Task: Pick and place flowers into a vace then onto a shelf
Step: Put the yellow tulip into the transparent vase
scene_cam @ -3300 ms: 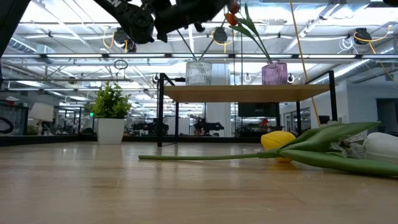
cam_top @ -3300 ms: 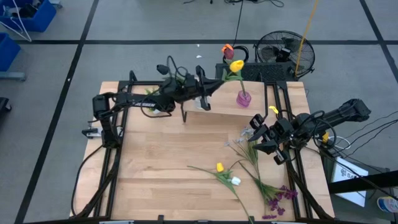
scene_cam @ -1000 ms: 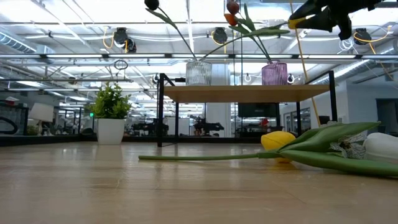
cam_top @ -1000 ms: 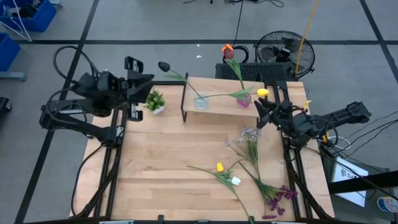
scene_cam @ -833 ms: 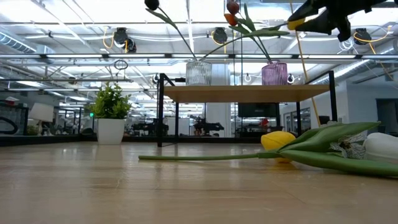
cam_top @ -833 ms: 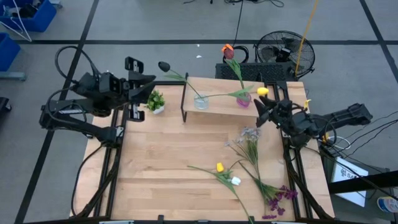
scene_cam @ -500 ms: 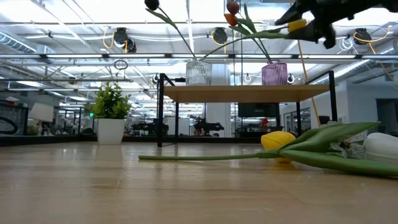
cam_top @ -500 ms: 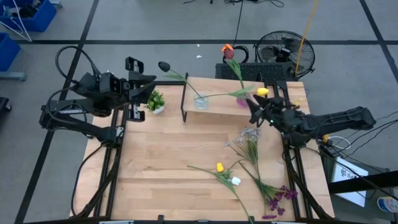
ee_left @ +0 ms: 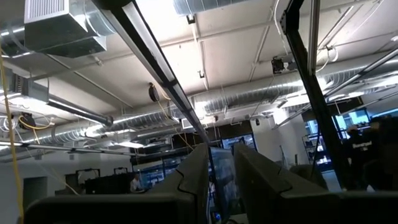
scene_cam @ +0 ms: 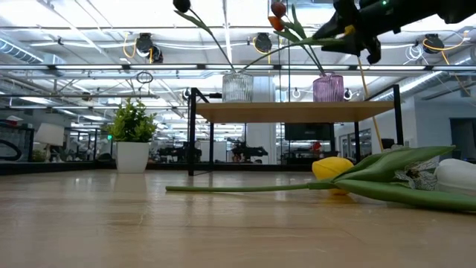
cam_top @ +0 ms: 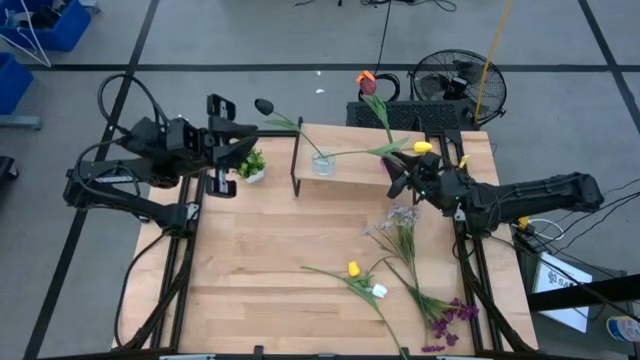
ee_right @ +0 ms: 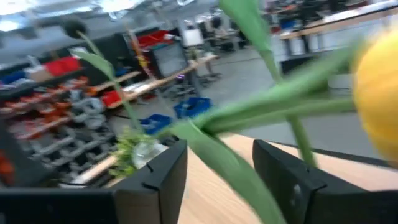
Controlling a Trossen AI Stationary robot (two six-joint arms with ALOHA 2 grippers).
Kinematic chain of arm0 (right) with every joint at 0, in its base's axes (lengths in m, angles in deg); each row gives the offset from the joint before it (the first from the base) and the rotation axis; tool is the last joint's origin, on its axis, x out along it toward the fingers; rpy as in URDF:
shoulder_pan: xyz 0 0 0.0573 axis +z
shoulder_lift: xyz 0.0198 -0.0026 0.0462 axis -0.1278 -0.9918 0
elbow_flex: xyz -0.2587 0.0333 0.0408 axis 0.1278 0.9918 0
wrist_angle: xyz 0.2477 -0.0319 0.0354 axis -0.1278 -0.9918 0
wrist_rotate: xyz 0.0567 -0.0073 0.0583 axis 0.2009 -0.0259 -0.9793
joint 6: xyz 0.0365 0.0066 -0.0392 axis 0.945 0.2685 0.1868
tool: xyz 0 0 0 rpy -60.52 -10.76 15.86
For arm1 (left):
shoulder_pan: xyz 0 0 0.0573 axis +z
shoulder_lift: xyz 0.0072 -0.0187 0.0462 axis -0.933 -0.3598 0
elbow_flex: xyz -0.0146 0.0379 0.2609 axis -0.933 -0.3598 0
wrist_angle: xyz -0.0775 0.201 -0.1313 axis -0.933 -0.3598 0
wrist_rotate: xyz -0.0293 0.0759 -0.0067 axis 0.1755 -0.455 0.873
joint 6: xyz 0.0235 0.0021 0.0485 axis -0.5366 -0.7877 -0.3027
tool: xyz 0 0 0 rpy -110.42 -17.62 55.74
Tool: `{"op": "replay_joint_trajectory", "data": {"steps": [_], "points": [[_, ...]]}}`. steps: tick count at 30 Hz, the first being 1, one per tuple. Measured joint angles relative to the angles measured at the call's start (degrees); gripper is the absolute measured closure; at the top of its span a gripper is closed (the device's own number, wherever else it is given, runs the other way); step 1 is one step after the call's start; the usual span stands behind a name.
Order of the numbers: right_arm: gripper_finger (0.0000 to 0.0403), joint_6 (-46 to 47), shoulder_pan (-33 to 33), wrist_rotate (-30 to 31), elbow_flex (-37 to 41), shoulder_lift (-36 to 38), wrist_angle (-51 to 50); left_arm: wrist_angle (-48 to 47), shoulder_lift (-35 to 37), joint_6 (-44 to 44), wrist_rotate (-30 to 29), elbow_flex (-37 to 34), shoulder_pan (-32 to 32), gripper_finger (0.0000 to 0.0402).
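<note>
Flowers (cam_top: 400,262): several left on the surface (cam_top: 270,240); two vases sit on the shelf (cam_top: 345,170). Right pincer (cam_top: 400,172) open around a stem, left pincer (cam_top: 243,148) part-open, empty.

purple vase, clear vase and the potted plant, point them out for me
purple vase (scene_cam: 328,87), low view, middle of its tinted glass body on the shelf.
clear vase (scene_cam: 237,87), low view, centre of its ribbed glass wall.
potted plant (scene_cam: 133,157), low view, front of its white pot.
</note>
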Motion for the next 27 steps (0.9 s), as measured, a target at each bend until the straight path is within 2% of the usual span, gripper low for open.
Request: {"op": "replay_joint_trajectory", "data": {"steps": [5, 10, 18, 27], "points": [[0.0255, -0.53, -2.07, -7.9, 0.0, 0.1, 2.62, -1.07, -0.02, 0.07, -0.62, -0.01, 0.0, 0.0316], [0.0283, -1.45, -4.04, -9.25, 0.0, 0.1, 2.59, -1.03, 0.0, 0.07, -2.01, -0.01, 0.0, 0.0316], [0.0391, -2.85, -7.25, -17.03, 0.0, 0.05, 4.07, -1.01, 0.0, -1.48, -2.05, -0.01, 0.0, 0.0316], [0.04, -6.97, -7.59, -18.65, -0.2, 0.1, 9.19, -0.99, 0.0, -1.55, -2.05, -0.01, 0.0, 0.0316]]}}
